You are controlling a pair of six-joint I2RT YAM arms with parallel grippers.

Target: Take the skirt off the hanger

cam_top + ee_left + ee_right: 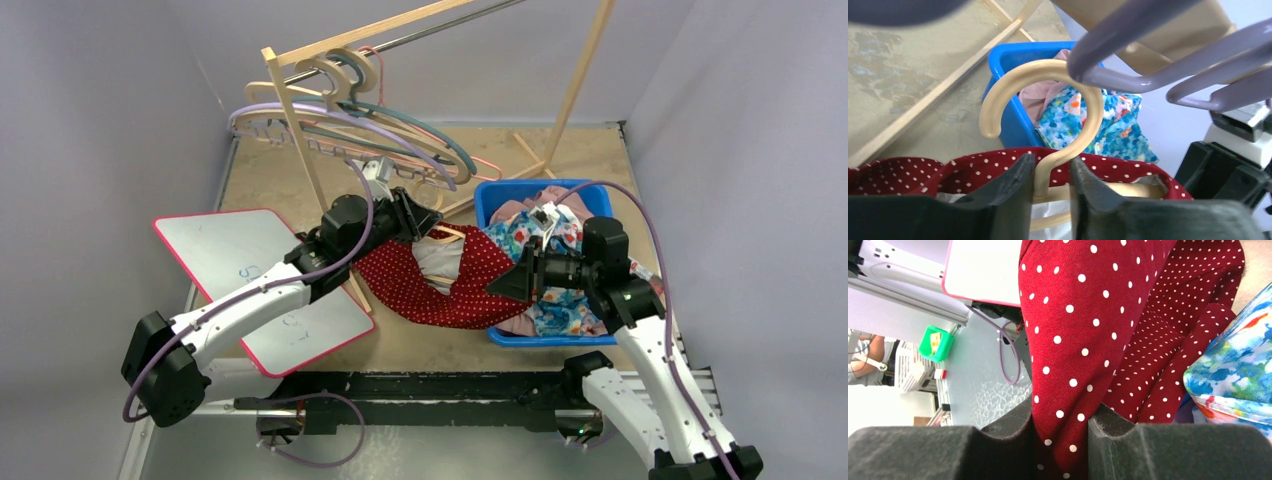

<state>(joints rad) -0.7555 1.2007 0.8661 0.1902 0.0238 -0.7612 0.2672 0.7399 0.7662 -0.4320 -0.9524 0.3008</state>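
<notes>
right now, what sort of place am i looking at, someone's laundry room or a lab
Most likely a robot lab cell staged as a laundry corner: plain walls box in the table, a wooden clothes rack carries hangers, and a blue bin holds clothes.

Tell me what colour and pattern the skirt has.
The skirt is dark red with small white dots, clearest in the right wrist view.

skirt [1073, 340]: matt cloth | hanger [1094, 112]: smooth, glossy | bin [1013, 52]: glossy plastic
</notes>
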